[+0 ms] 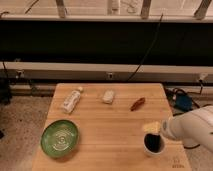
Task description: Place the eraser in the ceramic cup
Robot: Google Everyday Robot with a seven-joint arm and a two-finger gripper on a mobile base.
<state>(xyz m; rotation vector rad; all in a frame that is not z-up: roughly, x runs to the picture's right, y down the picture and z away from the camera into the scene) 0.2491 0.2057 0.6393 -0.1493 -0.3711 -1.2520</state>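
A white ceramic cup stands upright near the front right corner of the wooden table. A pale yellowish fingertip of my gripper is just above the cup's far rim. My gripper is at the end of the white arm, which reaches in from the right. It is over the cup. It is open and holds nothing.
A green bowl sits at the front left. A plastic bottle lies at the back left, a white lump at the back middle, and a reddish-brown object at the back right. Cables hang behind the table.
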